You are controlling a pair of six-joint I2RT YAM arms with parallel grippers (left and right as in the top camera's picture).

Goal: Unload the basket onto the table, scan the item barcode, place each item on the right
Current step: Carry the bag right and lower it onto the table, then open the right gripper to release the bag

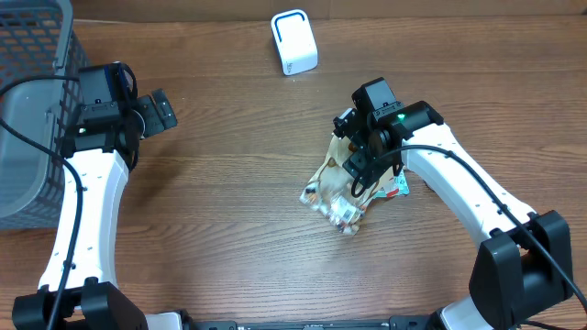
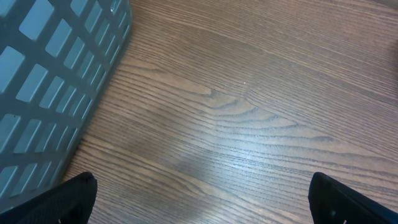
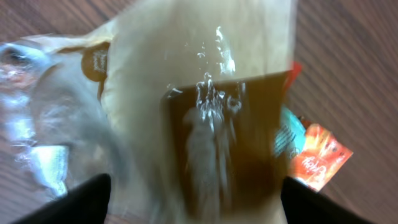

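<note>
The item, a tan and clear snack bag [image 1: 332,194], has just been let go above the wooden table right of centre. My right gripper [image 1: 360,174] hangs directly over it. In the right wrist view the bag [image 3: 199,106] fills the frame, blurred. The right gripper [image 3: 199,202] is open, its fingertips [image 3: 93,199] wide apart on either side of the bag. No barcode shows on the bag. A white scanner-like device [image 1: 293,41] stands at the table's far edge. My left gripper [image 1: 163,110] is open at the left over bare wood [image 2: 202,199], holding nothing.
A grey mesh basket [image 1: 27,137] stands at the far left, close beside the left arm, and its wall [image 2: 43,81] shows in the left wrist view. An orange and teal packet [image 1: 396,188] lies partly under the bag [image 3: 317,158].
</note>
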